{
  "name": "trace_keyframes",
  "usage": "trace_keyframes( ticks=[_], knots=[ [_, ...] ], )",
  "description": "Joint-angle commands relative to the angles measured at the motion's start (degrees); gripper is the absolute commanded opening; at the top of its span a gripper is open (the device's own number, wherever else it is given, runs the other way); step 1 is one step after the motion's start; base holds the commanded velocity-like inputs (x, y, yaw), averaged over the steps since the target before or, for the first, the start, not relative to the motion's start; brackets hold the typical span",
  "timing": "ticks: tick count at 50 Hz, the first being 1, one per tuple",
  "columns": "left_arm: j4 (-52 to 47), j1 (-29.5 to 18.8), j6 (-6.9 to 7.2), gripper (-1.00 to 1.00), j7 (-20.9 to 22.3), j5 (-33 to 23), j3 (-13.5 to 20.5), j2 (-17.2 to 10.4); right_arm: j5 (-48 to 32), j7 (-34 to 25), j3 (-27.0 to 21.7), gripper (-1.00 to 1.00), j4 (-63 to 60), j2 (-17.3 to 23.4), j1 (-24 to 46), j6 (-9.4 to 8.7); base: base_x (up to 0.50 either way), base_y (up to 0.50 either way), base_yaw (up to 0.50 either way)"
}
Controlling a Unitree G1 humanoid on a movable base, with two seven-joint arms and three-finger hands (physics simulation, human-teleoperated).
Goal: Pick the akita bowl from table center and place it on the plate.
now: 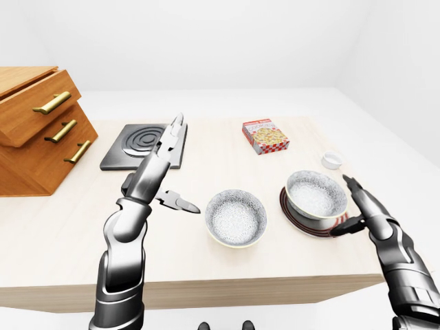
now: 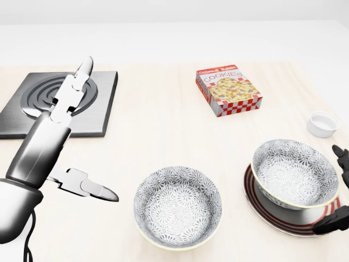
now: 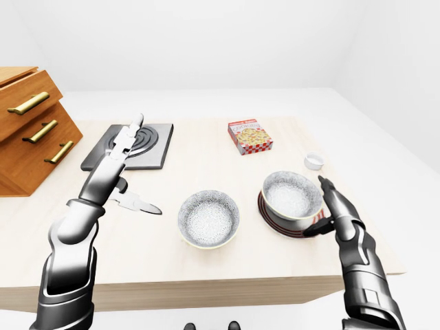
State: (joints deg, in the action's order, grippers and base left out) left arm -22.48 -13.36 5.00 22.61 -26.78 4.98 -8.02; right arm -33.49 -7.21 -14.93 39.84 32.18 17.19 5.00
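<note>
akita bowl on plate — seated.
right hand fingers splayed beside it, empty; left hand open too — i'd pull away without grazing the rim.

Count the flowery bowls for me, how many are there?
2. One bowl sits on the striped plate at the head view's right; the other bowl stands on the table at bottom middle. None seems hidden.

You've got a red-and-white checkered cookies box lying flat near the head view's top, a dark grey square hotplate far left, and a small white ramekin at the right edge. A wooden drawer chest with brass handles stands left of the hotplate.
</note>
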Motion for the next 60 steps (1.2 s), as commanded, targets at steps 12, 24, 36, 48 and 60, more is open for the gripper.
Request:
trace_keyframes(
  ticks=[12,24,36,48,60],
  knots=[
    [-0.26,1.56,0.0,1.0,-0.32,1.14,0.86,-0.2,-0.15,-9.36,-8.04,1.0,-25.42,-5.44,-12.98,0.0,0.0,0.0,0.0],
    [-2.49,3.34,0.0,1.0,-0.64,2.28,1.21,0.52,8.84,-19.4,-14.73,1.0,-52.57,-15.56,-18.15,-6.95,0.0,0.0,0.0],
    [-3.58,4.39,0.0,1.0,-2.99,4.85,1.03,1.59,17.06,-17.26,-10.62,1.0,-65.11,-21.84,-18.52,-10.0,0.0,0.0,0.0],
    [-2.53,3.79,0.0,1.0,-5.31,7.63,0.87,1.63,24.31,-12.79,-9.01,1.0,-66.17,-22.45,-17.6,-10.0,0.0,0.0,0.0],
    [-3.11,2.96,0.0,1.0,-5.51,8.06,1.11,1.05,27.62,-12.64,-9.69,1.0,-68.18,-22.11,-17.9,-10.0,0.0,0.0,0.0]
  ],
)
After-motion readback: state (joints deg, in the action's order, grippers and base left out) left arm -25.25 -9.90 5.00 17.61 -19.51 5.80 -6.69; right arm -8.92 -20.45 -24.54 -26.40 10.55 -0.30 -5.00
